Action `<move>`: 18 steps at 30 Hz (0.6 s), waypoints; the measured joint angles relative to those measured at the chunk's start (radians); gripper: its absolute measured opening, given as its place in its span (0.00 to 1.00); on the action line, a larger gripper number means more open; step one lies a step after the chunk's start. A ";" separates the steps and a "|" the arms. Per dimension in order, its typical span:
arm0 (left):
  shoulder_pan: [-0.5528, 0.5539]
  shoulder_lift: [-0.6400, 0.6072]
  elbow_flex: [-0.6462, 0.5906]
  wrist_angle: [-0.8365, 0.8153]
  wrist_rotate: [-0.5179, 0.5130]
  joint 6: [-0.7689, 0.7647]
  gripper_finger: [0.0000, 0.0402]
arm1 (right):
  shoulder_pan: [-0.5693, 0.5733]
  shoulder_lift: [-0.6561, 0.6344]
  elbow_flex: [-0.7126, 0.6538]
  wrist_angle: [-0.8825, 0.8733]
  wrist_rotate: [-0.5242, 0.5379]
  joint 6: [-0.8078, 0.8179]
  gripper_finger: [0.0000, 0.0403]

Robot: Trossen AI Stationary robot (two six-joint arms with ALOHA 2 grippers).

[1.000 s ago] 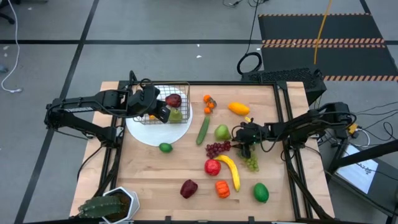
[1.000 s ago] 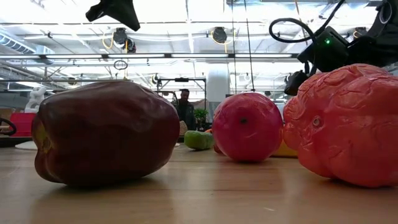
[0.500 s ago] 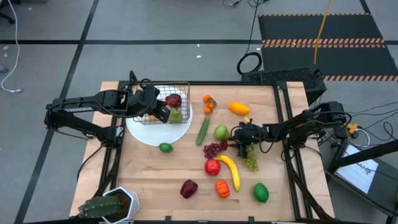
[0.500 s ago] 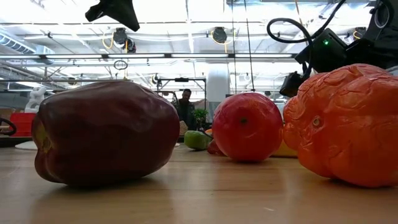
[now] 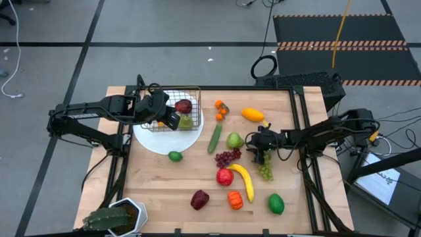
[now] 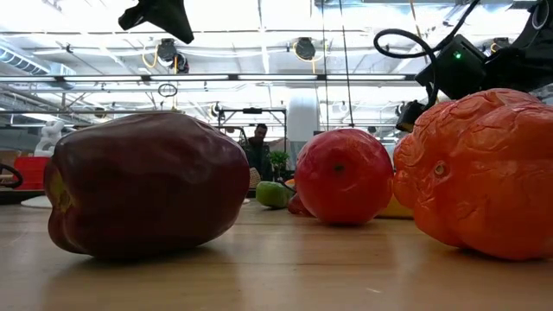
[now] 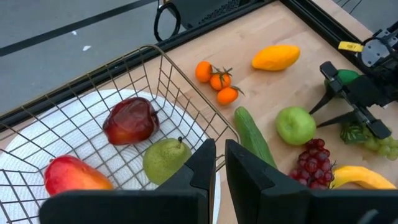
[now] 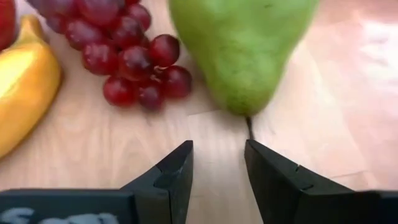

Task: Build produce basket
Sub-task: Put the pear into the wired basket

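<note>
Basket sits on white plate, far-left of table; left gripper closed in the air above it. Right gripper, part-open and empty, faces green pear by purple grapes, apparently lining up for pickup.

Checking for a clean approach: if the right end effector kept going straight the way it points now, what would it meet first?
Most likely the green pear. It sits directly ahead of the open right end effector, its narrow end in line with the gap. The purple grapes lie off to one side. Depth is hard to judge.
</note>
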 joint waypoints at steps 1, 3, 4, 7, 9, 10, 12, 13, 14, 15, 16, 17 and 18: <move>0.000 0.000 0.000 -0.002 0.000 0.000 0.09 | 0.000 -0.001 0.000 0.004 0.014 -0.007 0.35; 0.000 0.000 0.000 -0.006 0.000 0.001 0.09 | -0.002 -0.001 0.000 0.025 0.022 -0.030 0.35; 0.000 0.000 0.000 -0.006 0.000 0.001 0.09 | -0.005 -0.002 0.000 0.037 0.022 -0.042 0.35; 0.000 0.000 0.000 -0.006 0.000 0.001 0.09 | -0.019 -0.002 0.000 0.044 0.030 -0.053 0.35; 0.000 0.000 0.000 -0.006 0.000 0.000 0.09 | -0.027 -0.002 0.000 0.043 0.041 -0.056 0.35; 0.000 0.000 0.000 -0.006 0.000 0.000 0.09 | -0.032 -0.003 0.000 0.043 0.041 -0.059 0.35; 0.000 0.000 0.000 -0.006 0.000 -0.001 0.09 | -0.041 0.005 0.000 0.047 0.041 -0.064 0.35; 0.000 0.000 0.000 -0.006 0.000 -0.001 0.09 | -0.047 0.014 0.001 0.051 0.041 -0.068 0.35; 0.000 0.000 0.000 -0.006 0.000 -0.001 0.09 | -0.053 0.022 0.001 0.051 0.039 -0.071 0.35; 0.000 0.000 0.000 -0.006 0.000 0.000 0.09 | -0.059 0.030 0.001 0.052 0.039 -0.073 0.35; 0.000 0.000 0.000 -0.006 0.000 0.000 0.09 | -0.063 0.041 0.001 0.063 0.039 -0.074 0.35; 0.000 0.000 0.000 -0.006 0.000 0.000 0.09 | -0.065 0.053 0.001 0.073 0.038 -0.073 0.35; 0.000 0.000 0.000 -0.006 0.000 0.000 0.09 | -0.067 0.061 0.001 0.082 0.034 -0.075 0.34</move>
